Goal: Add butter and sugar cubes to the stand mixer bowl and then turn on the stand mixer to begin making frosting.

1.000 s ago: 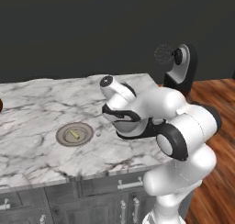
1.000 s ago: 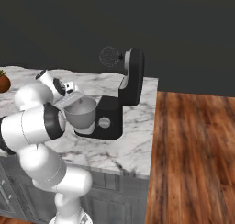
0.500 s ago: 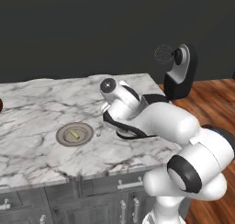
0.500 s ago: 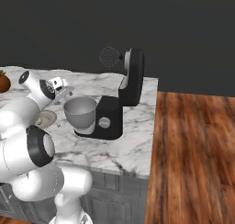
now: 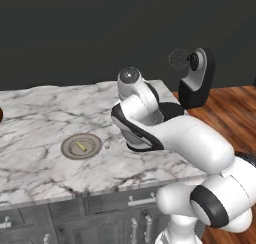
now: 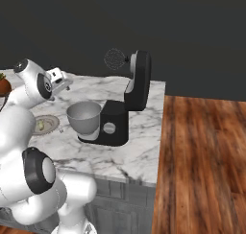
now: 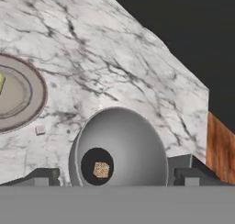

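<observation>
Our arm has swung left off the deep grey metal bowl [image 6: 84,117]; pincer [image 6: 67,87] state unclear. One tan sugar cube [image 7: 101,170] lies inside, another [image 7: 40,130] on the marble worktop [image 5: 45,113]; pale-yellow butter stick [image 5: 80,146] sits on the round grey plate [image 5: 92,147]. Black stand mixer [image 6: 127,106] head tilted up.

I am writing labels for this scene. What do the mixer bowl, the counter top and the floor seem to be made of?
The stand mixer bowl looks like grey metal with a smooth brushed finish: even grey sheen, thin rim. The counter top looks like polished white marble with dark grey veins, though it could be an imitation. The floor looks like reddish-brown wood planks, with visible grain and seams.
</observation>
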Available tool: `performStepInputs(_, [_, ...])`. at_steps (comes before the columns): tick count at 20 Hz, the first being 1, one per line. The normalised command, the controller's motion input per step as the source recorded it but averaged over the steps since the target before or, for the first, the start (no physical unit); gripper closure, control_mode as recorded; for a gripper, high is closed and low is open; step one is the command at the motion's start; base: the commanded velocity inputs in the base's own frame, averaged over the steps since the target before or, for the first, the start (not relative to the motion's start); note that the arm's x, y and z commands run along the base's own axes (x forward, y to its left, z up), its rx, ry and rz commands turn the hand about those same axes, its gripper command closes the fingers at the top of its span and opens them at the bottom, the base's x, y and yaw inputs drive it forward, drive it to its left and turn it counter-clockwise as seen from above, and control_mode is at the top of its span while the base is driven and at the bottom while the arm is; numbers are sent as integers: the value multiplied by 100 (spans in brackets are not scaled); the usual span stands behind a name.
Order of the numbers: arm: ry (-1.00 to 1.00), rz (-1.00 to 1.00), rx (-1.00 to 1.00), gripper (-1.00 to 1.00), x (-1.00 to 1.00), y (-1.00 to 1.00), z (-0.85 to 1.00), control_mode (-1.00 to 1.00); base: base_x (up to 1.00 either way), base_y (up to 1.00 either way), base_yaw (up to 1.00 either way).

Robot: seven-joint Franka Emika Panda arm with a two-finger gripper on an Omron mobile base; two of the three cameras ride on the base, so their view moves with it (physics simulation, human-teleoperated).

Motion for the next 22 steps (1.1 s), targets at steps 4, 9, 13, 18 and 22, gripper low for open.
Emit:
performStepInputs(4, [18,14,2,-100,-37,24,3,-100,0,0,0])
performStepInputs(9, [15,16,0,-100,-36,18,-7,-100,0,0,0])
performStepInputs(13, [9,20,0,-100,-42,15,-12,-100,0,0,0])
performStepInputs(18, [3,22,0,-100,-38,16,-21,-100,0,0,0])
performStepInputs(22, [0,15,0,-100,-31,27,-20,-100,0,0,0])
